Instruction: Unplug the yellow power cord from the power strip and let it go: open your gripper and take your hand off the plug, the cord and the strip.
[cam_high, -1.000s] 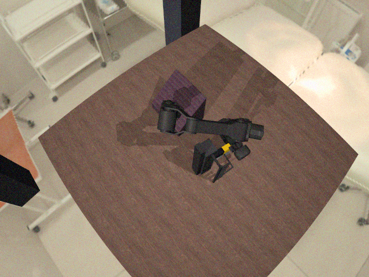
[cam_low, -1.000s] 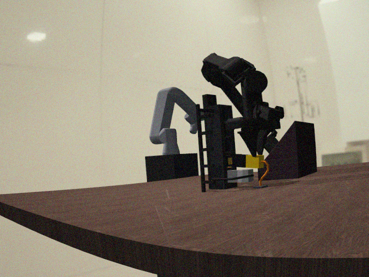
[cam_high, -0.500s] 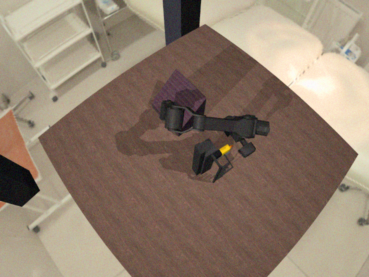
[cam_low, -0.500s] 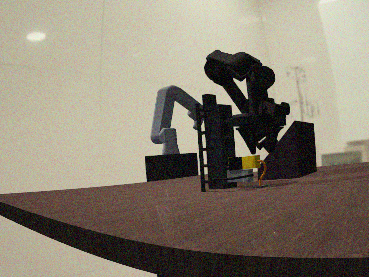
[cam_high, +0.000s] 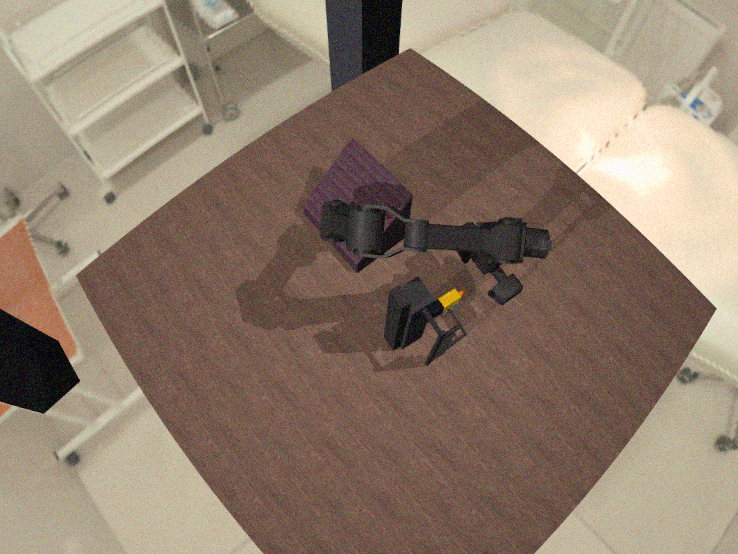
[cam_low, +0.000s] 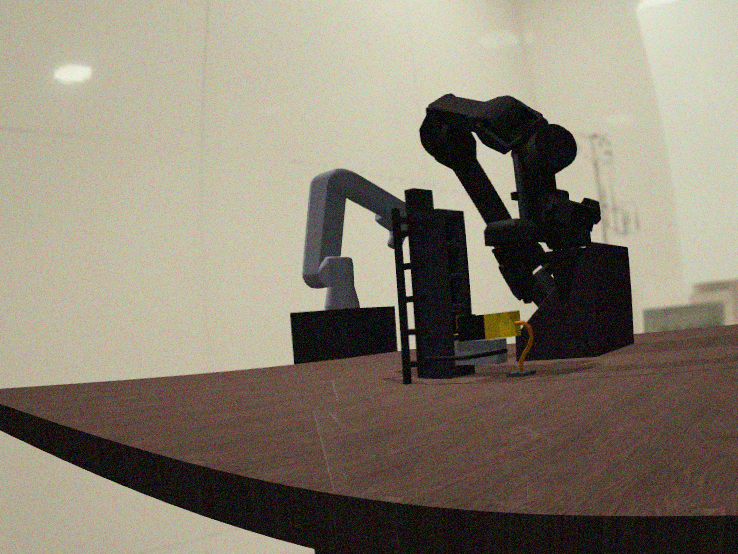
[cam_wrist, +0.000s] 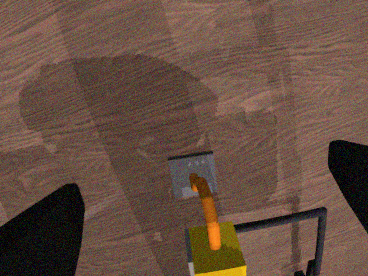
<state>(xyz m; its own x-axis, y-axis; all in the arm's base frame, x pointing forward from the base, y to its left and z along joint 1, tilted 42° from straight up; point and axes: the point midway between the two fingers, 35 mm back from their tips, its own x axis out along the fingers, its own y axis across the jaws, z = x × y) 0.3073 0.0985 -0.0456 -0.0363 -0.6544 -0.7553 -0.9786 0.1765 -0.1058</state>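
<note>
The yellow plug (cam_high: 451, 298) (cam_low: 501, 325) (cam_wrist: 226, 250) lies level above the table, its black front part (cam_low: 470, 326) towards the tall dark upright block (cam_high: 402, 316) (cam_low: 432, 292), which looks like the power strip. I cannot tell whether its tip is inside a socket. The orange cord (cam_low: 527, 350) (cam_wrist: 208, 202) curves from the plug's back down to a small grey plate (cam_wrist: 181, 175) (cam_low: 520, 373) on the table. My gripper (cam_wrist: 208, 176) is open and empty, its fingers wide apart in the wrist view, beyond the plug's cord end. In the top view the fingers are partly hidden.
A grey block (cam_low: 490, 351) sits low beneath the plug. A thin black ladder-like frame (cam_low: 399, 298) stands beside the strip. A dark purple wedge-shaped block (cam_high: 354, 169) (cam_low: 596, 304) stands on the table near the arm. A grey arm-shaped object (cam_low: 324, 226) is behind the strip.
</note>
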